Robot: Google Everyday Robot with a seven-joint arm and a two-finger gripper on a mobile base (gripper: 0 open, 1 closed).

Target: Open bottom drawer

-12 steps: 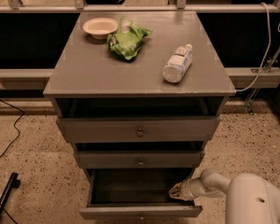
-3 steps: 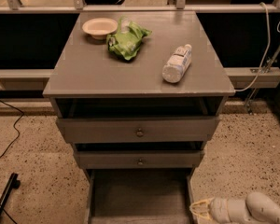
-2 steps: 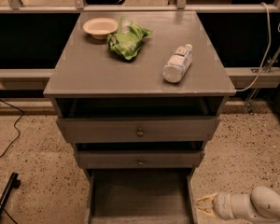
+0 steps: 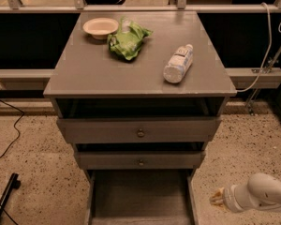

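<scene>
Big grey cabinet [image 4: 107, 74] sits up and left of the claw. The bottom drawer [image 4: 140, 196] is pulled way out, just left of the claw [image 4: 218, 198], not touching it. Can't tell if the claw's open or closed. The bottle [image 4: 178, 63], green bag [image 4: 129, 39] and bowl [image 4: 100, 27] are far above it.

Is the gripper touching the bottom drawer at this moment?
Apart. The camera view shows the gripper low on the right, and a strip of speckled floor lies between it and the right wall of the open bottom drawer.
</scene>
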